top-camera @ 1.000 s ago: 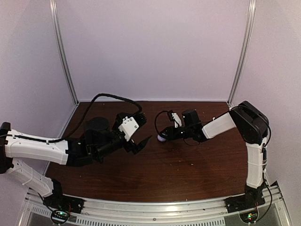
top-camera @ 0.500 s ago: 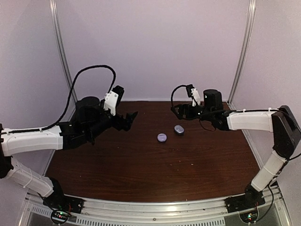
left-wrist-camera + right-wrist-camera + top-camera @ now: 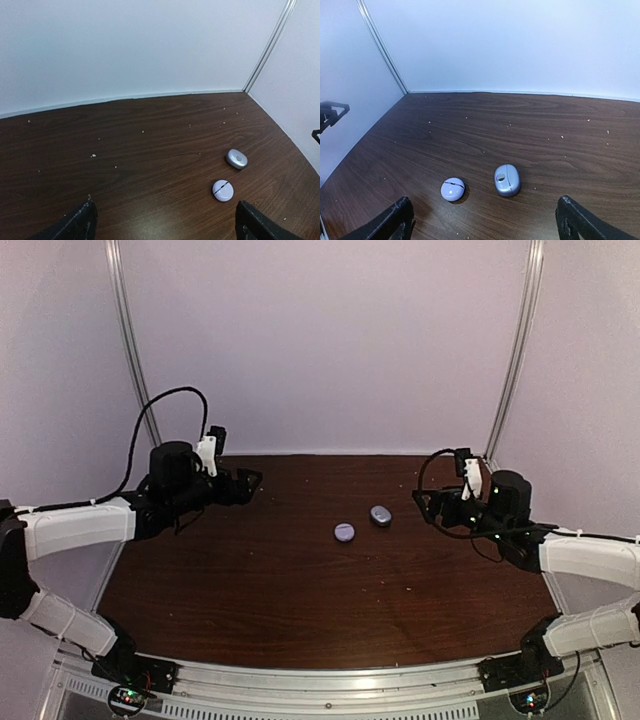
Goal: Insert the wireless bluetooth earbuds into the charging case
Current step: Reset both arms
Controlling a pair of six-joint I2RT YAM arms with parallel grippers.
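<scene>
Left end effector (image 3: 166,226): fingers spread wide, one at each lower corner of the left wrist view, with nothing between them. Raised over the tabletop (image 3: 300,610) near the back left corner and pointed toward the middle.
Right end effector (image 3: 485,222): likewise wide open and gripping nothing. Raised near the right edge and aimed leftward.
Round case (image 3: 344,532): pale lavender, shut, with a dark line across its top. Flat on the wood near the centre, between the two arms and well apart from both.
Oval case (image 3: 380,515): silver-grey, shut, with a small dark mark on its lid. Just beside the round case on its far right side, not touching.
Wireless bluetooth earbuds: cannot be made out in any view. Tiny pale specks (image 3: 93,155) scattered over the wood, too small to identify.
Edges: back edge meets the rear wall (image 3: 330,340) along a pale seam. Left and right edges run against the side walls. Near edge carries a metal rail (image 3: 330,675) with the arm bases on it.
Open room: both cases well apart from every wall, with the widest gap toward the near rail.
Surface: dark brown wood grain with a slight sheen.
Room: pale walls on three sides and a metal post (image 3: 135,370) in each back corner.
Cable (image 3: 165,400): black, looping above the left arm.
</scene>
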